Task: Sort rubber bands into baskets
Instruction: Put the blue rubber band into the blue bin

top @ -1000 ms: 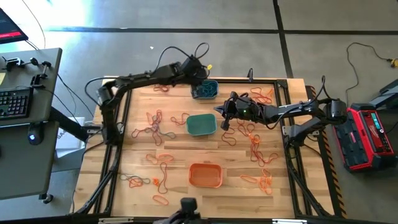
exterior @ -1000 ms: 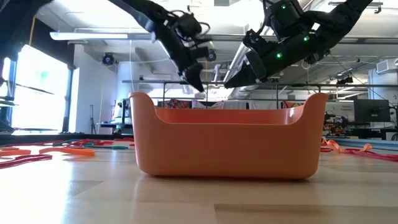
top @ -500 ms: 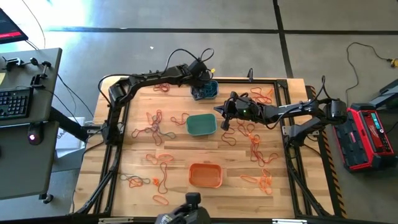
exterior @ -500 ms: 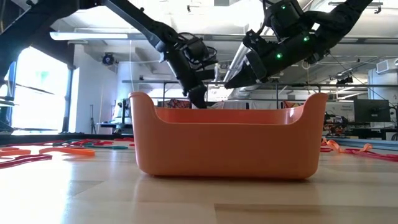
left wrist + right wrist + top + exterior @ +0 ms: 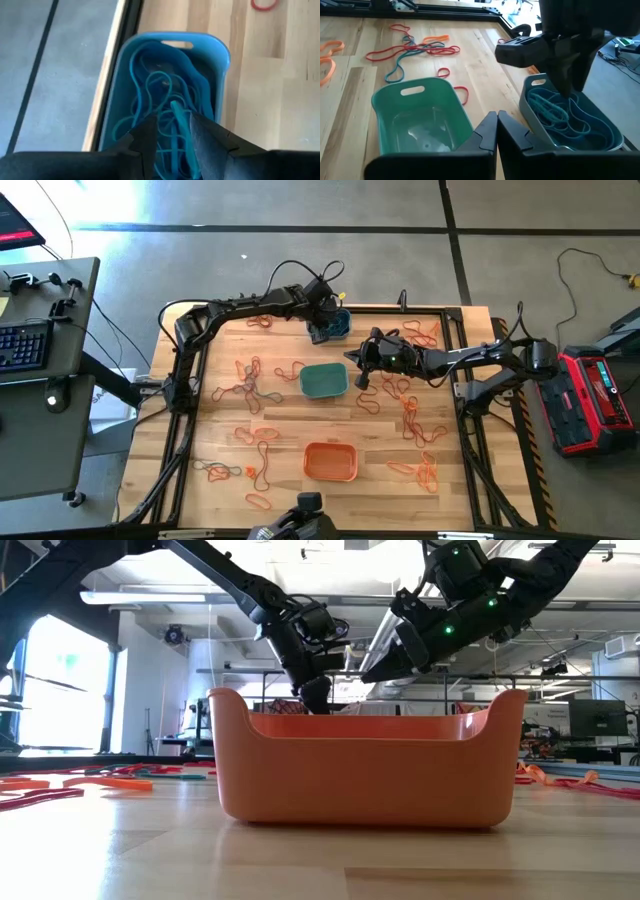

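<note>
Since a second ago: left pincer point(image 5: 330, 323) has dropped lower into the grey-blue basket point(image 5: 337, 332). Nearest, orange basket point(image 5: 365, 768) at the table's point(image 5: 290, 430) front edge. Mid-table, teal-green basket point(image 5: 323, 381); right pincer point(image 5: 357, 367) just beside it, fingers pressed together, holding nothing. Loose rubber bands point(image 5: 250, 385) scattered around. Farthest, grey-blue basket with blue-teal bands point(image 5: 165, 112) inside; left pincer fingers point(image 5: 145, 137) parted around one teal strand point(image 5: 181, 125).
</note>
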`<act>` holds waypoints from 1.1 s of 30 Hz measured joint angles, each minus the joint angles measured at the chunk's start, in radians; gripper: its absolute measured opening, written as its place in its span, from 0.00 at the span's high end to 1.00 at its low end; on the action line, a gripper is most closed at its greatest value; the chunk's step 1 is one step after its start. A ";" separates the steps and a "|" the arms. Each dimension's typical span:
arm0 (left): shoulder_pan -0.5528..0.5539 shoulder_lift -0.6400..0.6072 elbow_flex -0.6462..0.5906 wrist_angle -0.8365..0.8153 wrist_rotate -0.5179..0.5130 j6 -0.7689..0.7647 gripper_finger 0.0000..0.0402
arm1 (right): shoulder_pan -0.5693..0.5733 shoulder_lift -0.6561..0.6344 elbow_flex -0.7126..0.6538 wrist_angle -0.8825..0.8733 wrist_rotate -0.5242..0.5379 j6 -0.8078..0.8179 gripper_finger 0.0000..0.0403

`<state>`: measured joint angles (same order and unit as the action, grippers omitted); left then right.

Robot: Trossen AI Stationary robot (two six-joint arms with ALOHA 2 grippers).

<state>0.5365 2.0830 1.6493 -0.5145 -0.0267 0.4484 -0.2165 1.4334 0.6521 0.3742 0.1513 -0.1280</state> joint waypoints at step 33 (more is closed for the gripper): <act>-0.094 -0.565 -0.743 0.585 0.120 -0.027 0.96 | 0.000 0.002 0.000 0.010 -0.001 0.023 1.00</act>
<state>0.4425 1.5177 0.9061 0.0701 0.0933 0.4213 -0.2161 1.4349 0.6525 0.3837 0.1498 -0.1047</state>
